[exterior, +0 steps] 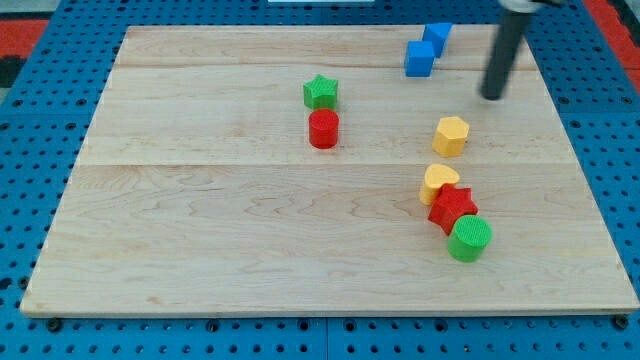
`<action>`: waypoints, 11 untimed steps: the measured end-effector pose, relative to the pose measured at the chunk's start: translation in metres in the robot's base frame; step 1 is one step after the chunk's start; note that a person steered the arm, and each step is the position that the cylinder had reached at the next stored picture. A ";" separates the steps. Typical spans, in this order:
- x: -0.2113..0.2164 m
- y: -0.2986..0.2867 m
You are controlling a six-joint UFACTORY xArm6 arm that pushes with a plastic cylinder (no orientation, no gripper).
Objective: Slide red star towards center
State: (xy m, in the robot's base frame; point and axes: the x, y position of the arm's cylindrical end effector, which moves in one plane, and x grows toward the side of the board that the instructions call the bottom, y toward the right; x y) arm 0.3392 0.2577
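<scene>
We carry no jaws, only a rod; my tip [493, 96] hovers far right, touching nothing. The red star [452, 208] lies near right, squeezed between the yellow heart [439, 182] and green cylinder [469, 238].

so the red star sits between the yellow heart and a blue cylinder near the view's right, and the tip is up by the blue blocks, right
Not quite: the cylinder is green, not blue. The camera view shows the red star wedged between the yellow heart and the green cylinder. My tip is indeed up by the blue blocks, to their right.
</scene>
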 end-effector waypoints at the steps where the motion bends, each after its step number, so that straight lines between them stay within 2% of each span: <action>1: 0.075 0.015; 2: 0.130 0.015; 3: 0.154 0.007; 6: 0.184 -0.105; 8: 0.173 -0.207; 10: 0.214 -0.240; 11: 0.196 -0.244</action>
